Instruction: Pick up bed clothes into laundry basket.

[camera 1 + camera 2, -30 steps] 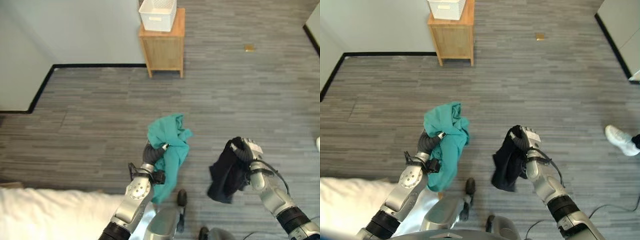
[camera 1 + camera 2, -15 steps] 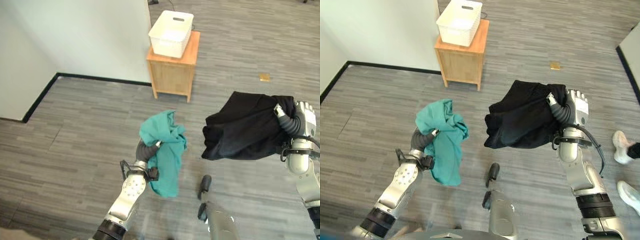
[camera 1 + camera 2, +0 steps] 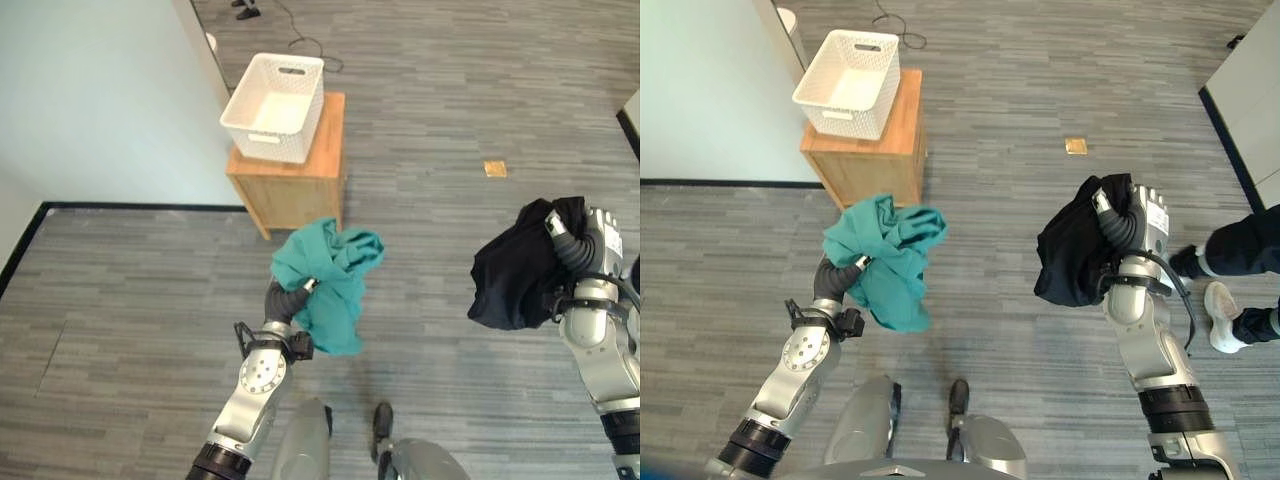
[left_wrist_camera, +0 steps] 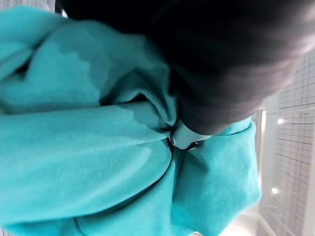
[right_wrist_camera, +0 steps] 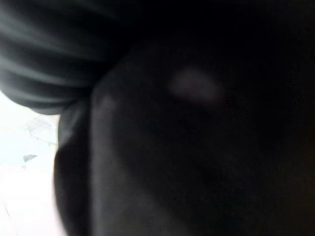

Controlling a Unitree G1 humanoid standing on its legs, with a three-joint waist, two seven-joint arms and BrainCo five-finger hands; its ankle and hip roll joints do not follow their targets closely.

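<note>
A white laundry basket stands on a small wooden cabinet against the wall, overhanging the cabinet's left edge. Just in front of the cabinet, the left robot hand is clenched on a teal garment, which hangs bunched above the grey plank floor. Well apart to the right, the right robot hand is raised with a black garment draped over it, its fingers clenched on the cloth, and a person's legs and shoes stand at the floor's right edge.

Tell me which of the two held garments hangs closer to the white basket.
The teal garment in the left hand; it hangs just before the wooden stand bearing the basket, unlike the black garment.
</note>
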